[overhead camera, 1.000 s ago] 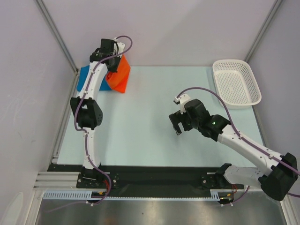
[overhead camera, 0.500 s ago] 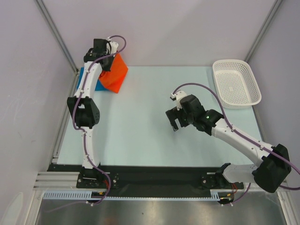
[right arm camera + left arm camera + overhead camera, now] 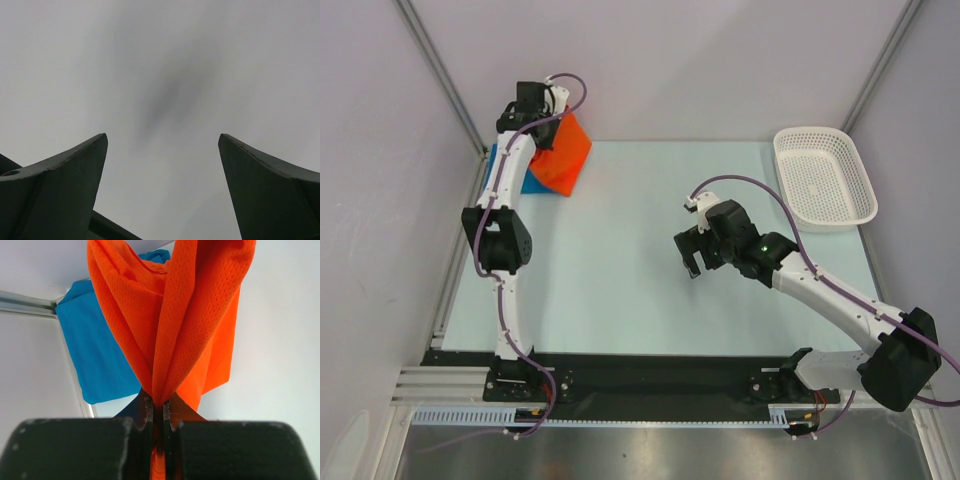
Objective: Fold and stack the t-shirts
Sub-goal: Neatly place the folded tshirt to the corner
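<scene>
- Left gripper (image 3: 159,410) pinches bunched bright orange-red mesh cloth t-shirt (image 3: 190,315), which hangs far left, beside flat bright blue cloth t-shirt (image 3: 95,355).
- Right gripper (image 3: 692,262) spread wide, empty, above centre of pale table (image 3: 620,210).

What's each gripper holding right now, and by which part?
Left gripper pinches the orange t-shirt by a bunched fold; right gripper is open, holding nothing.
</scene>
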